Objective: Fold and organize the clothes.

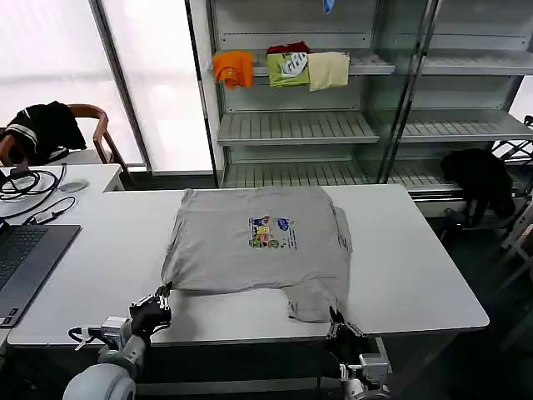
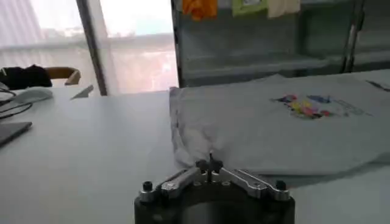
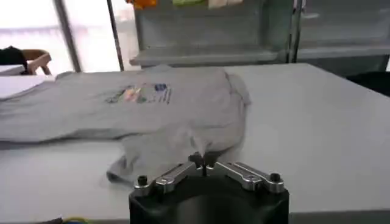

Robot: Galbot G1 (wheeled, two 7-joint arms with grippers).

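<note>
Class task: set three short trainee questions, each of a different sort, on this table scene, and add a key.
1. True or false: the grey T-shirt lies on the white table.
2. Which gripper's fingers are closed on the shirt's near edge? A) left gripper B) right gripper C) both
3. Fill in: the multicoloured print faces ____.

Key: 1 true; 2 C; 3 up.

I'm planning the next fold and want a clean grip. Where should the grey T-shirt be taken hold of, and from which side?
Probably at the two near corners of the T-shirt, coming in low from the table's front edge. The cloth is held up off the table at its near edge, with its hem bunched toward the robot, right before the left pincer and the right pincer, both shut at that edge.
</note>
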